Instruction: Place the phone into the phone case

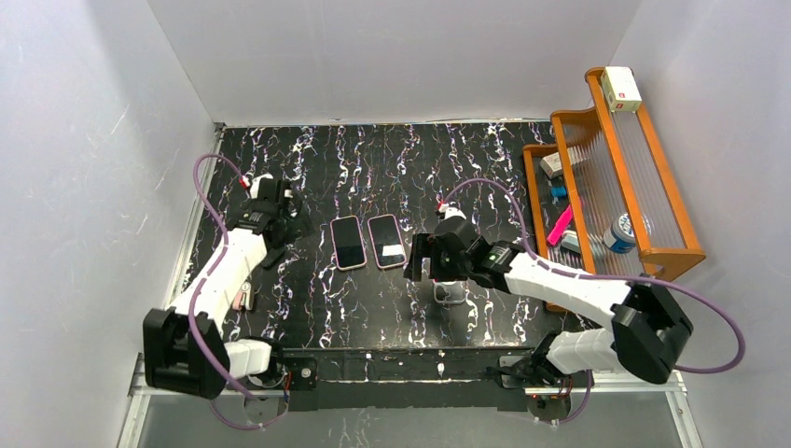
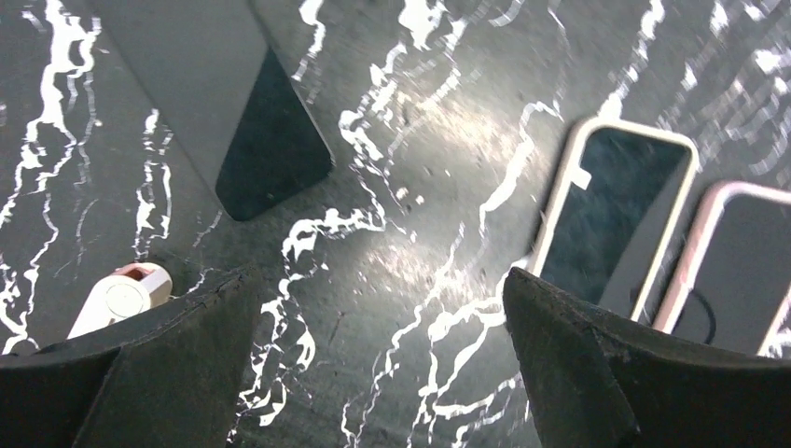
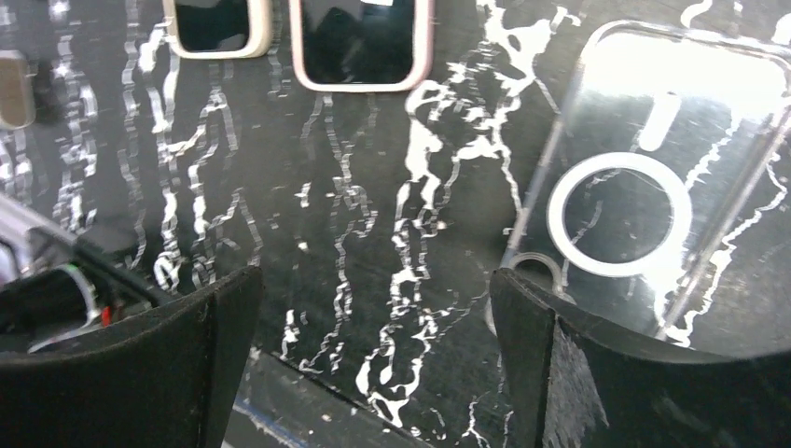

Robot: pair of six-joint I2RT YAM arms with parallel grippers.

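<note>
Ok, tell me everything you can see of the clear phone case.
The clear phone case is transparent plastic by its look, with rounded corners, a white ring and a short white bar on its back. It lies flat and empty on the black marbled table, beside the open right gripper; contact with its finger cannot be told.

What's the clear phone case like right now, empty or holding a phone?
Empty: the marbled table shows straight through the clear case, and no phone sits in it.

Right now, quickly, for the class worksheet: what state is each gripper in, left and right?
Left gripper: open, holding nothing.
Right gripper: open, holding nothing; the clear phone case lies beside it, not gripped.
</note>
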